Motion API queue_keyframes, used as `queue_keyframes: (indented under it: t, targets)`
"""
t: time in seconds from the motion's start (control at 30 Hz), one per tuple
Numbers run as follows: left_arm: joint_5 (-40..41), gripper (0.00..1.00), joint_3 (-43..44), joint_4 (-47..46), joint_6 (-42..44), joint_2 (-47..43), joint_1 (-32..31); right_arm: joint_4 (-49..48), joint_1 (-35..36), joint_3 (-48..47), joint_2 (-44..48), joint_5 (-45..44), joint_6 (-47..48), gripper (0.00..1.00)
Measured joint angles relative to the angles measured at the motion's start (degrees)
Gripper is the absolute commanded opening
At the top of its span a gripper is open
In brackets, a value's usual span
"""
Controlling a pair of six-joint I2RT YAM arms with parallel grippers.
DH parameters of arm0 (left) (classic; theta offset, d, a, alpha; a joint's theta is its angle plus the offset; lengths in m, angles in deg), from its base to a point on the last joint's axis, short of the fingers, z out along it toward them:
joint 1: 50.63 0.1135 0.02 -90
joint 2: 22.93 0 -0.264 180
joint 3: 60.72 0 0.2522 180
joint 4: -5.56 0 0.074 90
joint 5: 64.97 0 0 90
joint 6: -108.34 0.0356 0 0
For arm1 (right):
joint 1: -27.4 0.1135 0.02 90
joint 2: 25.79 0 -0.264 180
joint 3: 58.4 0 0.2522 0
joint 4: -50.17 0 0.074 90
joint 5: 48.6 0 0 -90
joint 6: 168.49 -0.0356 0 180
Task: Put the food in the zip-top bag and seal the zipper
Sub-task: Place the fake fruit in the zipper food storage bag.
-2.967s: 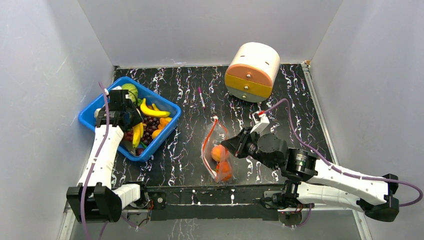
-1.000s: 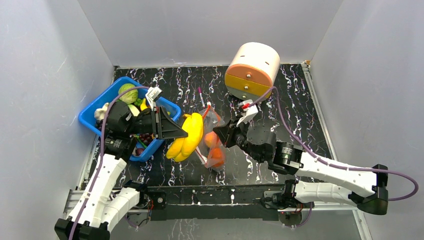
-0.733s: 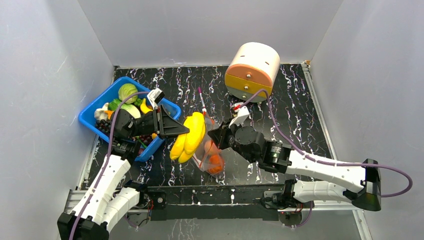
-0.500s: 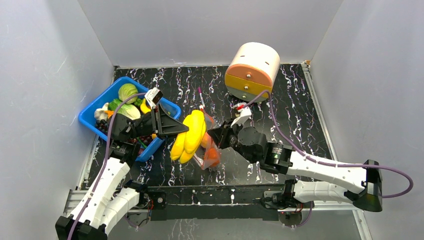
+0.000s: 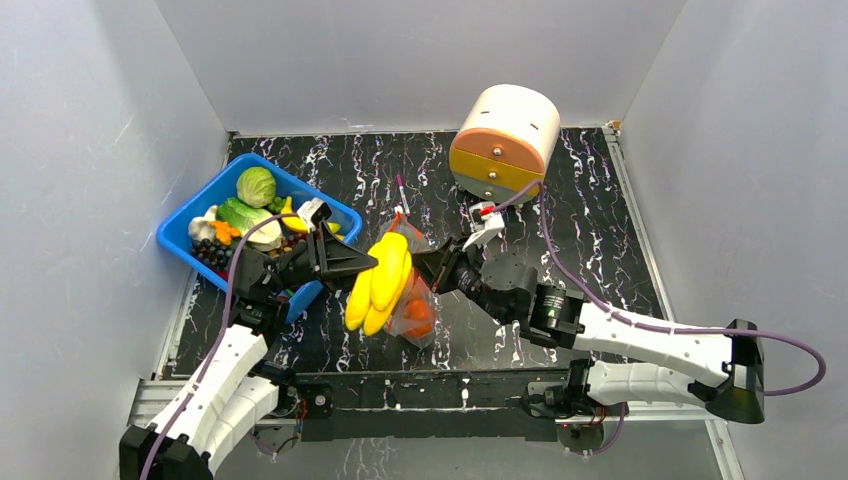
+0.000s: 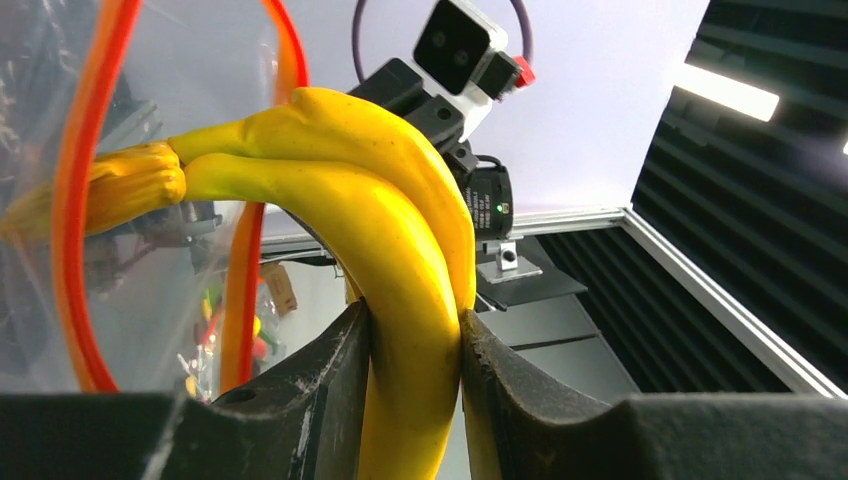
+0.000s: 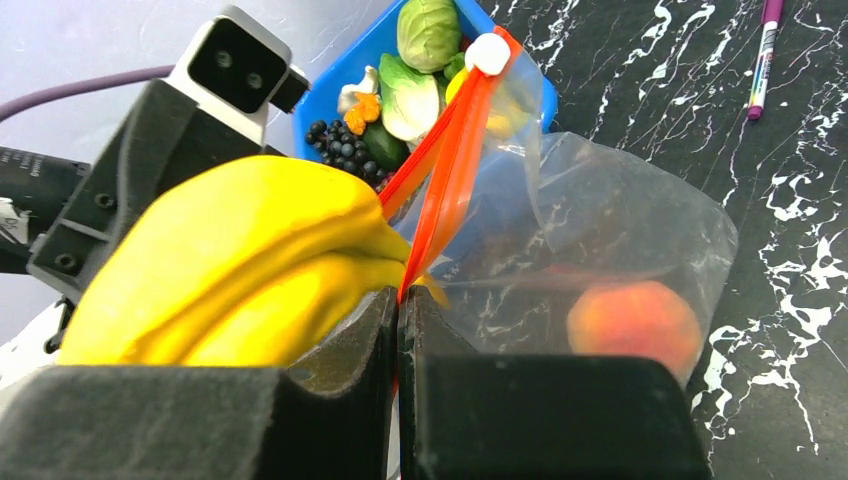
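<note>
bananas (image 5: 378, 283), pinched by left gripper (image 5: 368, 264), crowd bag (image 7: 620, 230) mouth; right gripper (image 7: 398, 310) clamps zipper (image 7: 450, 170).

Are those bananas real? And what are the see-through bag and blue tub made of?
Bananas: probably moulded plastic; smooth, evenly yellow, faint sheen. Zip-top bag: thin clear plastic film, glossy and creased, with a red-orange zipper. Blue bin: seemingly rigid plastic, uniform colour, thin rim.
</note>
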Motion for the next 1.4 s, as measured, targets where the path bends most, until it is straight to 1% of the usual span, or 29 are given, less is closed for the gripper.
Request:
queue_keyframes:
  t: [0.13, 0.23, 0.43, 0.57, 0.7, 0.87, 1.13, 1.4]
  targets:
    - [0.7, 0.12, -2.2, 0.2, 0.3, 0.0, 0.0, -0.5, 0.0, 0.0, -0.6, 0.5, -0.4, 0.0]
    - [1.0, 0.12, -1.9, 4.3, 5.3, 0.0, 0.0, 0.2, -0.4, 0.0, -0.7, 0.5, -0.2, 0.0]
    - [2.1, 0.12, 2.8, 21.7, 17.2, 1.2, 0.0, 0.7, -1.1, 1.3, -0.7, 0.8, 0.8, 0.0]
    - [4.8, 0.12, 8.2, 35.9, 27.4, 3.3, 0.0, 0.2, -1.1, 3.2, -0.7, 2.6, 1.8, 0.0]
    - [8.5, 0.12, 12.8, 46.6, 36.2, 5.3, 0.0, -0.4, -1.1, 3.6, -0.7, 5.0, 2.3, 0.0]
    - [10.4, 0.12, 17.6, 56.0, 44.9, 6.9, 0.0, -1.6, -0.9, 3.6, -0.6, 7.3, 2.7, 0.0]
    - [14.8, 0.11, 20.9, 64.2, 57.0, 8.7, -0.1, -4.1, -0.5, 3.6, -0.4, 10.6, 2.7, 0.0]
    - [18.3, 0.11, 24.1, 68.4, 62.8, 12.1, -0.2, -4.6, -0.5, 3.6, -1.9, 14.9, 2.6, 0.0]
